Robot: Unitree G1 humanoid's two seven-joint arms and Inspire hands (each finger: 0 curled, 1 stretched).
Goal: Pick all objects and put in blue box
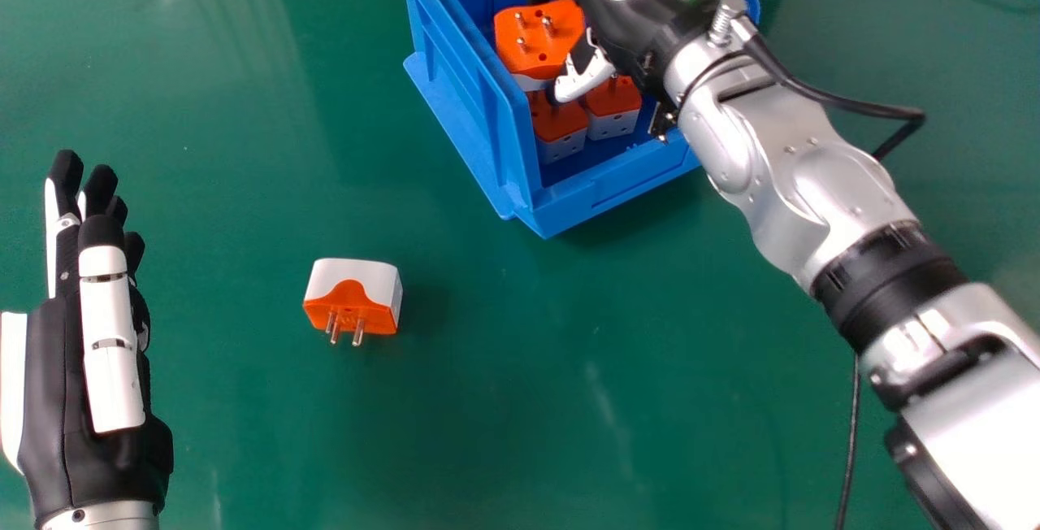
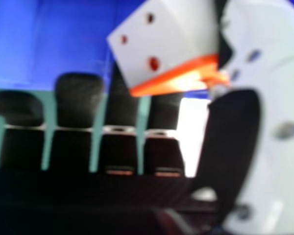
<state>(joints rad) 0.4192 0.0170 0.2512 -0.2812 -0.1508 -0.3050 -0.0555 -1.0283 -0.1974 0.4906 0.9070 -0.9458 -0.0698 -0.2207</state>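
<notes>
My right robot hand (image 1: 630,26), fingers nearly closed, is by 1 adapter (image 1: 532,46) in the blue box (image 1: 475,115); I can't tell whether it grips.

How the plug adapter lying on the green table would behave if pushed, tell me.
The plug adapter looks stiff, with a firm-edged casing that shows no sag. Its boxy shape suggests it would slide or tip rather than roll. Its metal pins jut toward the robot, so a push on them might turn it.
</notes>
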